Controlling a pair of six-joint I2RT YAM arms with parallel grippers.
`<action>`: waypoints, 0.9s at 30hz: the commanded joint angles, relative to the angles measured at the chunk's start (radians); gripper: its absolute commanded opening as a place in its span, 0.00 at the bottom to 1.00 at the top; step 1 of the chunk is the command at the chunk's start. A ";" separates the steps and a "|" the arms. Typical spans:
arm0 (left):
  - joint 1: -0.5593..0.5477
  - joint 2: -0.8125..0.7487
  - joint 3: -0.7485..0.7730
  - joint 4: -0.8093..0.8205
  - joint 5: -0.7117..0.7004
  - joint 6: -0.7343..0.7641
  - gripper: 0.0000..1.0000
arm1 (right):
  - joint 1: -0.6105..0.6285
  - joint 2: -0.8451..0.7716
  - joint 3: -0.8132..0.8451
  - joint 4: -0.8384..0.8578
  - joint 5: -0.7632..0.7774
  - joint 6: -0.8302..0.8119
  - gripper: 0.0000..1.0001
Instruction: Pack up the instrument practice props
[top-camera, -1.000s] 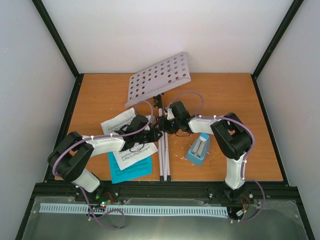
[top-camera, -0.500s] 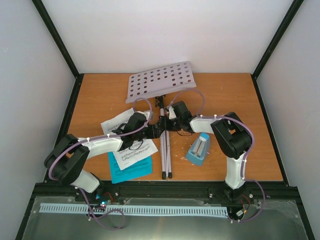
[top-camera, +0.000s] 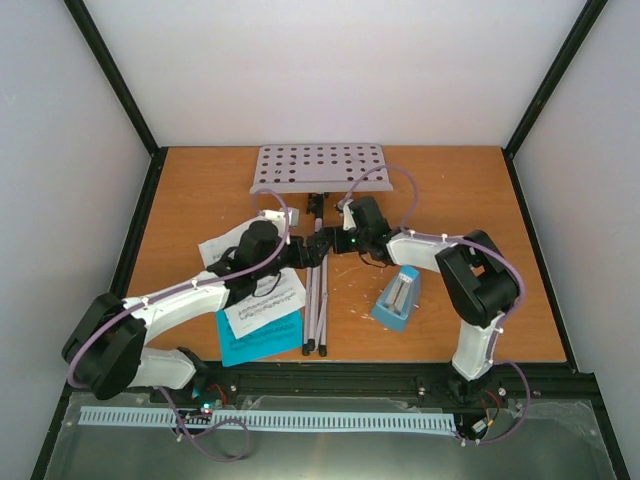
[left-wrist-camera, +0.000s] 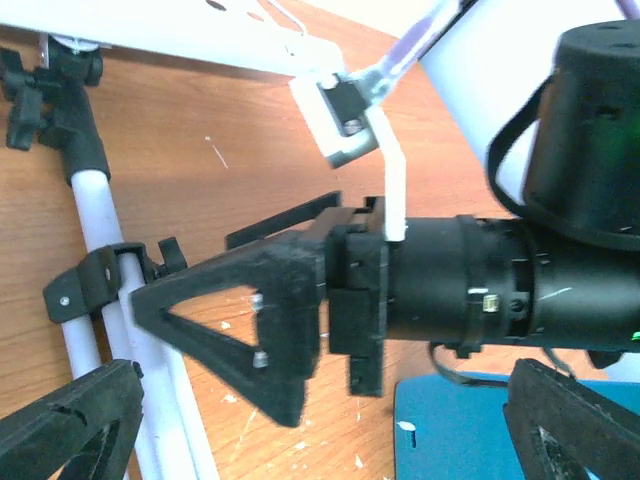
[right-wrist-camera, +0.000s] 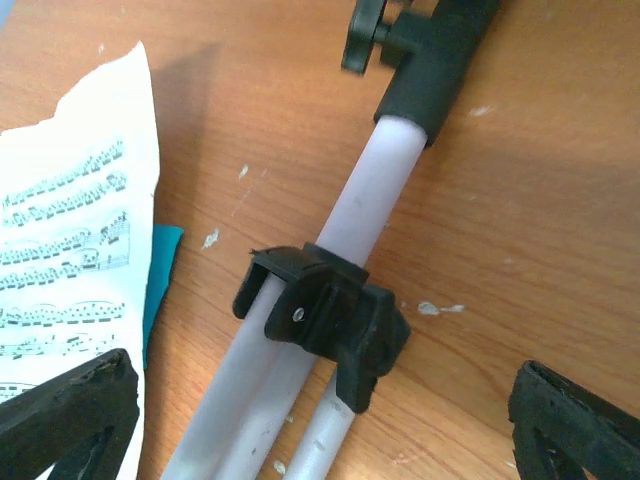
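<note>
Since both pairs of jaws stand fully apart and clamp nothing, neither arm holds anything. The left gripper (top-camera: 300, 250) and right gripper (top-camera: 336, 243) face each other across the music stand (top-camera: 320, 168), whose tube (right-wrist-camera: 370, 190) lies flat on the table (top-camera: 200, 190) between them. By judgement, they bracket the tube near its black collar (right-wrist-camera: 322, 318), where the folded legs gather. The stand's long axis runs from the arm bases towards the far edge. Its perforated desk lies just beyond the fingertips, and the legs point back at the bases. The music sheets (top-camera: 262, 302) lie under and outboard of the left gripper. The metronome (top-camera: 398, 298) sits apart, outboard of the right.
</note>
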 joint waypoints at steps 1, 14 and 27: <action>0.037 -0.075 0.025 -0.048 -0.073 0.093 1.00 | -0.022 -0.133 -0.014 -0.045 0.074 -0.062 1.00; 0.483 -0.165 0.235 -0.189 0.129 0.294 1.00 | -0.383 -0.466 0.004 -0.256 -0.009 -0.203 1.00; 1.166 -0.143 -0.213 0.347 0.079 0.194 0.99 | -0.838 -0.717 -0.498 0.262 -0.011 -0.242 1.00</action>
